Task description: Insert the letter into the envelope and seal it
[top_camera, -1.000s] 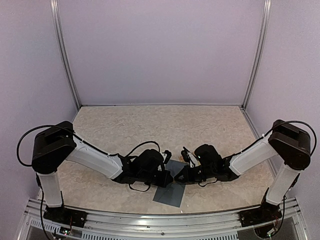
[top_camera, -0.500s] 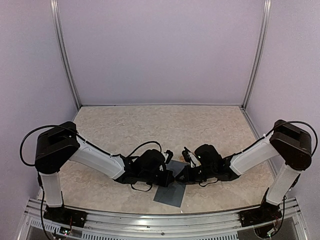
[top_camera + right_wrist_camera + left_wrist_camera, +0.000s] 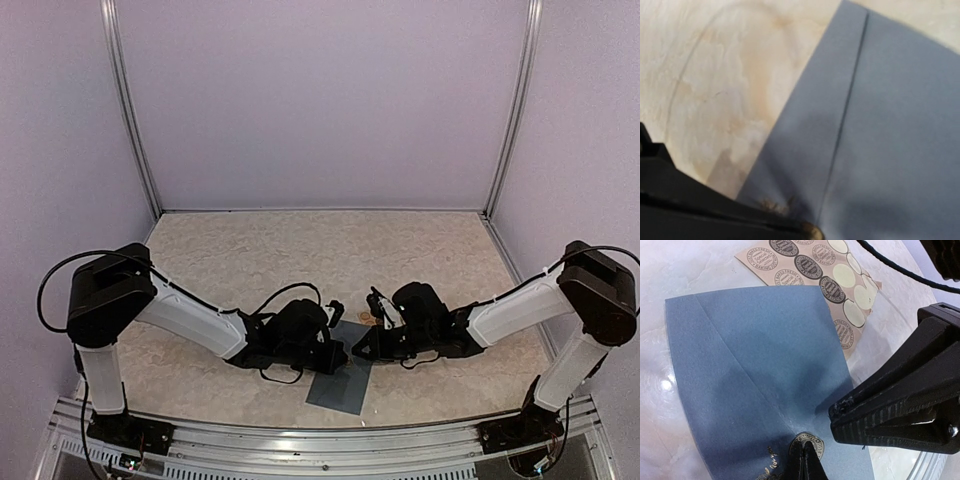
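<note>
Blue envelope [image 3: 338, 388], long axis near-to-far

pale marbled bench [image 3: 250, 250], tan sheet of round stickers [image 3: 807, 262] with some circles blank, plain lilac walls [image 3: 320, 100], metal corner posts [image 3: 130, 110]

Looked like a robotics lab test cell. Plain lilac walls [image 3: 320, 100] boxed the space in on three sides, with aluminium posts [image 3: 125, 110] at the back corners. A marble-pattern table [image 3: 250, 250] formed the booth floor, and an extrusion rail [image 3: 300, 440] ran along its near edge between the arm bases. The left arm [image 3: 190, 320] and right arm [image 3: 510, 315] were white and black with loose cabling. Props on the table were a blue envelope [image 3: 338, 385] and a sheet of round stickers [image 3: 840, 270].
</note>
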Robot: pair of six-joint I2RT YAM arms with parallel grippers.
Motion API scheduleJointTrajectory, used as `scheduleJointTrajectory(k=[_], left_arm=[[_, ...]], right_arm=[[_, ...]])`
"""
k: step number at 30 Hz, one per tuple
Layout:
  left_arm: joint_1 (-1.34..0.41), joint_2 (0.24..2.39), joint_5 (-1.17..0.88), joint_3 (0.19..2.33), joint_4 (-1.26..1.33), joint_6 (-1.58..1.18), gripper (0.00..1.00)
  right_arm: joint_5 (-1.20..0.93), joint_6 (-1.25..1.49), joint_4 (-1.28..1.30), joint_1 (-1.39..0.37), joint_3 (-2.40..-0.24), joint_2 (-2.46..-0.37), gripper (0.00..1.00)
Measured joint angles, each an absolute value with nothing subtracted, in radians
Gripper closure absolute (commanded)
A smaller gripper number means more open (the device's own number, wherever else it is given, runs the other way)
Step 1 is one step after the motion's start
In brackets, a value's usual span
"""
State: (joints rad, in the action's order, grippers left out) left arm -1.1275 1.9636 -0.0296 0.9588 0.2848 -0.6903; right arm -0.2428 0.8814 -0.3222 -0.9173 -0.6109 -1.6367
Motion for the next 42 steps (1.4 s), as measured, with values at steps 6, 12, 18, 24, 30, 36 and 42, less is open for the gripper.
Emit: scheduleJointTrajectory(k=[6, 12, 18, 24, 30, 36, 42], left_arm=[[-1.128, 1.899, -0.002, 0.917, 0.252, -0.695, 0.97], [-1.129, 1.848, 0.013, 0.876, 0.245, -0.707, 0.97], [-1.129, 1.861, 0.011, 0.869, 0.247, -0.706, 0.98], [-1.129, 1.890, 0.008, 0.871, 0.267, -0.706, 1.00], [-1.129, 1.896, 0.008, 0.871, 0.280, -0.706, 1.00], [-1.129, 1.896, 0.009, 0.871, 0.280, -0.706, 1.00], [-1.129, 1.896, 0.009, 0.871, 0.281, -0.707, 1.00]], right_arm=[[-0.253, 0.881, -0.322, -0.917, -0.612, -1.637, 0.95], [-0.282, 0.878, -0.323, -0.918, -0.633, -1.637, 1.00], [-0.324, 0.876, -0.335, -0.923, -0.664, -1.674, 1.00], [-0.350, 0.877, -0.343, -0.932, -0.678, -1.730, 1.00], [-0.362, 0.888, -0.343, -0.932, -0.678, -1.769, 1.00], [-0.364, 0.910, -0.334, -0.932, -0.688, -1.777, 1.00], [-0.354, 0.943, -0.322, -0.933, -0.689, -1.776, 1.00]])
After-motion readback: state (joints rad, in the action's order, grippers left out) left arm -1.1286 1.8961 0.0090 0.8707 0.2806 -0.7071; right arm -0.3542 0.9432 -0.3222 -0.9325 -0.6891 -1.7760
